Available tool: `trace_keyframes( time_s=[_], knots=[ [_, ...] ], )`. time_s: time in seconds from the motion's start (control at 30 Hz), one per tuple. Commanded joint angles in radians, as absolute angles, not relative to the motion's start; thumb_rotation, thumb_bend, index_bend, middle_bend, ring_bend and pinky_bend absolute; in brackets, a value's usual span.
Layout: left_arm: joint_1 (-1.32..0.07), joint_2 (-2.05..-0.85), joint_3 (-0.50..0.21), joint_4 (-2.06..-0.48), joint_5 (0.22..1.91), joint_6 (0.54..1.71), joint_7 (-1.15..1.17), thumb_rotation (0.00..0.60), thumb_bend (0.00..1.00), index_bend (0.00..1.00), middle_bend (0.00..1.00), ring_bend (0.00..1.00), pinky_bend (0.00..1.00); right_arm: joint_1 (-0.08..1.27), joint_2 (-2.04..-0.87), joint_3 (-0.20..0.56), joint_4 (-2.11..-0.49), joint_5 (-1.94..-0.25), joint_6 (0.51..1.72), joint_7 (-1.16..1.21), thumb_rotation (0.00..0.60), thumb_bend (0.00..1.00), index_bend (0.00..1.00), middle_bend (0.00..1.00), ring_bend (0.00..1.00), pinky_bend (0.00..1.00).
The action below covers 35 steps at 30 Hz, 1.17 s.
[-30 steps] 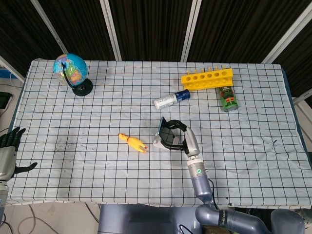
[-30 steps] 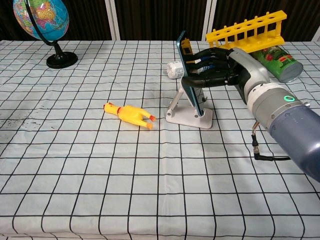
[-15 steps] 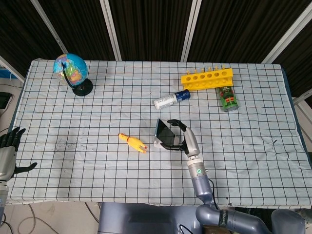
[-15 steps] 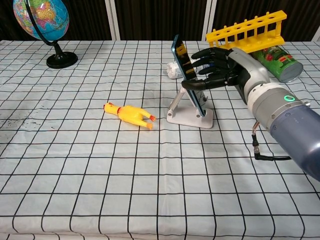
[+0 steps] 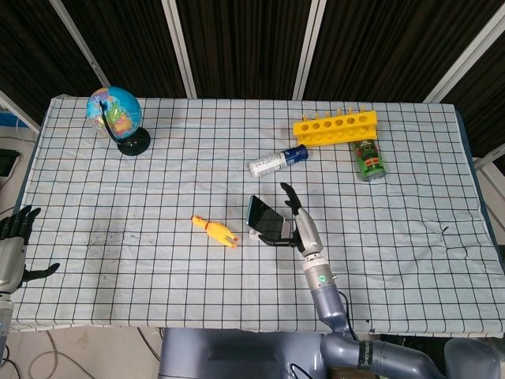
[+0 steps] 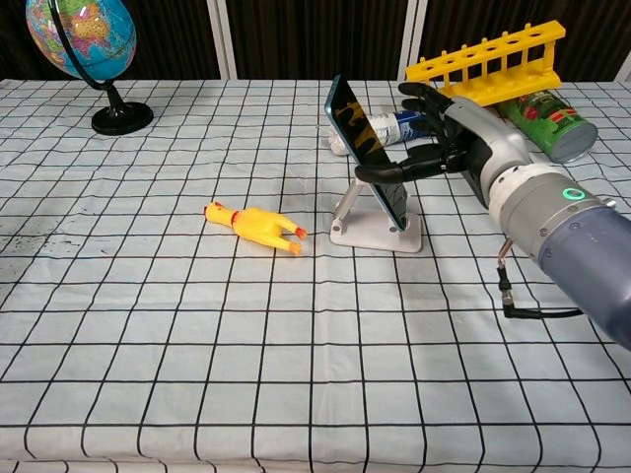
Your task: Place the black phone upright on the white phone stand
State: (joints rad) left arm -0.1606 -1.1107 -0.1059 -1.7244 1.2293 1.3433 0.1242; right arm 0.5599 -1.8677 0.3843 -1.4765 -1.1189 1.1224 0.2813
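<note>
The black phone (image 6: 363, 144) leans back upright on the white phone stand (image 6: 374, 233) at mid-table, its glossy screen facing right and up. My right hand (image 6: 446, 138) is just to its right, fingers spread apart and off the phone; only the thumb still lies against the phone's right edge. From the head view the phone (image 5: 263, 212) sits on the stand (image 5: 267, 236) with the right hand (image 5: 297, 215) beside it. My left hand (image 5: 13, 246) hangs off the table's left edge, fingers apart and holding nothing.
A yellow rubber chicken (image 6: 253, 223) lies left of the stand. Behind the phone lie a white-and-blue bottle (image 6: 397, 125), a yellow tube rack (image 6: 488, 61) and a green can (image 6: 548, 118). A globe (image 6: 79, 35) stands at the far left corner.
The right hand's fingers, which wrapped the phone a second ago, have spread and come off it. The phone has tilted back to the left onto the stand.
</note>
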Motion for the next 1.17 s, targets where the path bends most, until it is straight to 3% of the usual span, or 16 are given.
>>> trace_keyframes(
  time_s=[0.03, 0.27, 0.43, 0.73, 0.97, 1.17],
  knots=[
    [-0.160, -1.111, -0.106, -1.725, 1.230, 1.344, 0.124, 0.600, 0.00, 0.00, 0.00, 0.00, 0.00, 0.556, -1.861, 0.381, -1.486, -1.122, 1.124, 0.278, 0.600, 0.00, 0.00, 0.00, 0.00, 0.14],
    [-0.159, -1.112, -0.106, -1.723, 1.233, 1.349, 0.124, 0.600, 0.00, 0.00, 0.00, 0.00, 0.00, 0.535, -1.820, 0.362, -1.540, -1.143, 1.138, 0.268, 0.600, 0.00, 0.00, 0.00, 0.00, 0.14],
    [-0.159, -1.115, -0.105, -1.722, 1.236, 1.354, 0.130, 0.600, 0.00, 0.00, 0.00, 0.00, 0.00, 0.480, -1.690, 0.314, -1.630, -1.194, 1.161, 0.236, 0.600, 0.00, 0.00, 0.00, 0.00, 0.14],
    [-0.152, -1.129, -0.100, -1.709, 1.264, 1.389, 0.160, 0.600, 0.00, 0.00, 0.00, 0.00, 0.00, 0.303, -1.305, 0.186, -1.730, -1.293, 1.264, 0.136, 0.600, 0.01, 0.00, 0.00, 0.00, 0.14],
    [-0.147, -1.136, -0.097, -1.704, 1.273, 1.404, 0.180, 0.600, 0.00, 0.00, 0.00, 0.00, 0.00, 0.236, -1.208, 0.101, -1.675, -1.390, 1.344, 0.002, 0.600, 0.01, 0.00, 0.00, 0.00, 0.14],
    [-0.144, -1.133, -0.092, -1.704, 1.285, 1.409, 0.183, 0.600, 0.00, 0.00, 0.00, 0.00, 0.00, 0.182, -1.194, 0.057, -1.600, -1.447, 1.428, -0.088, 0.600, 0.01, 0.00, 0.00, 0.00, 0.14]
  ],
)
